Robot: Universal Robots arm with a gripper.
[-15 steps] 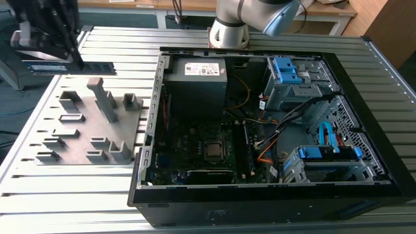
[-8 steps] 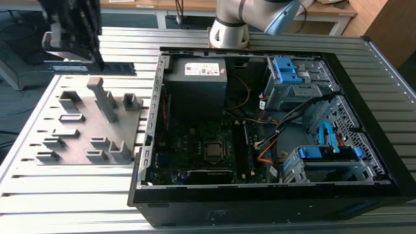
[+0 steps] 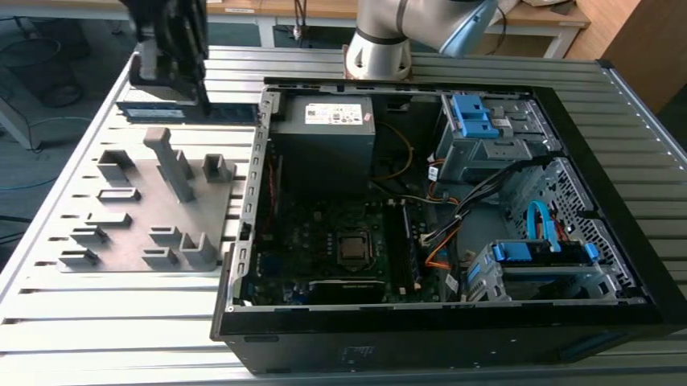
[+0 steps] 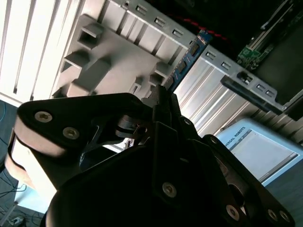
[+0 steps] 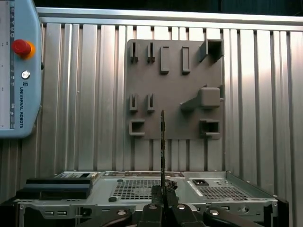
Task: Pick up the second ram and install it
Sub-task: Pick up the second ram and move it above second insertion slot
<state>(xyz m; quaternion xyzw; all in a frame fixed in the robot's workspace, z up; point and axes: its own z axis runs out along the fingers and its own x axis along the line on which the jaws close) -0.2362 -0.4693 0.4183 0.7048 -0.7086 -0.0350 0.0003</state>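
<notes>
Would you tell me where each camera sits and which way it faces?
Exterior view: off the arm, high, looking down on the open computer case and grey fixture plate; the arm shows.
First wrist view: on the arm, looking along the gripper, shut on the second ram, towards the plate.
Second wrist view: on the arm, looking obliquely past the gripper's dark body.
Both wrist views share ram and plate.

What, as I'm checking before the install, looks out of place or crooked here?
Nothing stands out. The gripper holds the ram straight, not tilted; the grey fixture lies flat on the table, and the open case shows nothing spilled or broken.
</notes>
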